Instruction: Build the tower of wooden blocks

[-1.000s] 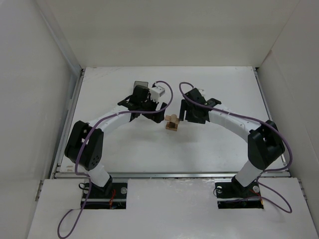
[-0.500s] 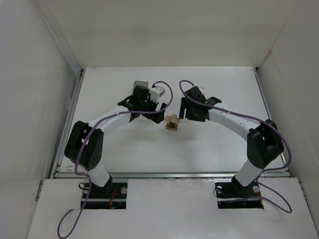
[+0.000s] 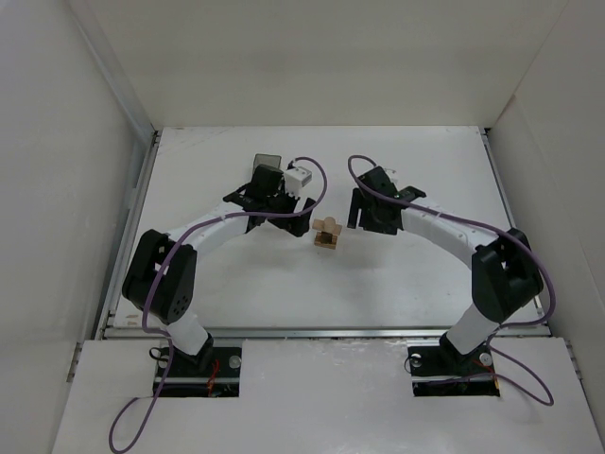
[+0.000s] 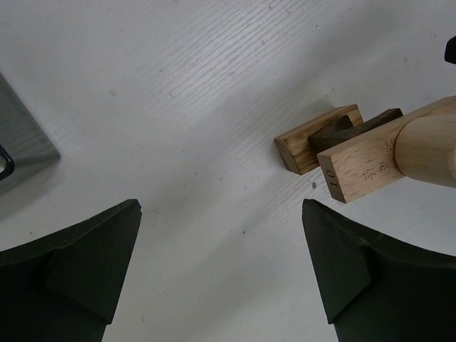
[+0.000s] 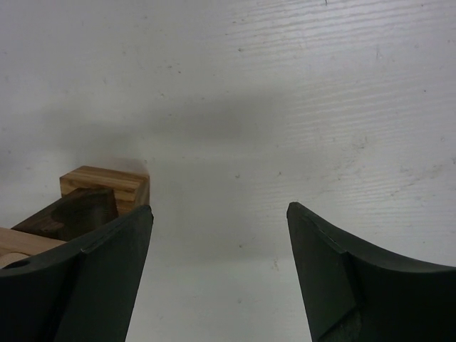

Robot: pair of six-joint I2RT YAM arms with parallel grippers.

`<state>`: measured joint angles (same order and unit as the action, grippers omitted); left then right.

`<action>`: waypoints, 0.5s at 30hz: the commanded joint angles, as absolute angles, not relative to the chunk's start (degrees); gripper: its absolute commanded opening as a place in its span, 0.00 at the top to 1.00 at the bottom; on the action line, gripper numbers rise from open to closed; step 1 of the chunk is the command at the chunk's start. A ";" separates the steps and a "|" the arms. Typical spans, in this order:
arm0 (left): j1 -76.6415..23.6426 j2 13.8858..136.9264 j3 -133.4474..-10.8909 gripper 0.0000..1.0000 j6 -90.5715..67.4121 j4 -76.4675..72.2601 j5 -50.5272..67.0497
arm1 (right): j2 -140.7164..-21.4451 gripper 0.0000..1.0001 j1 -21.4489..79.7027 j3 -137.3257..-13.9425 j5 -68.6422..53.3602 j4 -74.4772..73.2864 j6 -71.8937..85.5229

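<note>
The wood block tower [image 3: 327,233] stands mid-table between the two arms, light-tan blocks stacked crosswise with a dark piece among them. In the left wrist view it [image 4: 356,153] lies at the upper right, with a round tan piece on top. In the right wrist view its end [image 5: 100,191] shows at the left, just past my left finger. My left gripper [image 3: 295,214] is open and empty, just left of the tower. My right gripper [image 3: 356,216] is open and empty, just right of the tower. Neither touches the blocks.
A dark translucent grey bin [image 3: 267,162] stands behind the left gripper; its corner shows in the left wrist view [image 4: 21,146]. White walls enclose the table on the left, back and right. A metal rail runs along the near edge [image 3: 321,330].
My right gripper has drawn back to the right, away from the tower. The left arm and the tower have barely moved.
</note>
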<state>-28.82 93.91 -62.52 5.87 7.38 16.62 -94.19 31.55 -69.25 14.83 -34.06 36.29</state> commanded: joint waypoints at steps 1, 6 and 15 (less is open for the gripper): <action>-29.00 90.18 -62.75 0.05 5.45 7.03 15.12 | -91.85 0.19 31.55 -68.20 15.47 -32.70 36.91; -29.00 90.18 -62.75 0.04 5.45 7.03 13.19 | -90.44 0.19 31.55 -65.22 12.13 -29.63 36.91; -29.00 89.65 -62.23 0.03 5.45 7.03 12.04 | -90.35 0.19 31.55 -66.27 10.20 -27.86 37.44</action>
<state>-28.82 93.06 -62.39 5.85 7.55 12.69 -91.53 31.55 -64.82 11.42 -31.07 36.75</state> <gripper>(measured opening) 0.971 0.815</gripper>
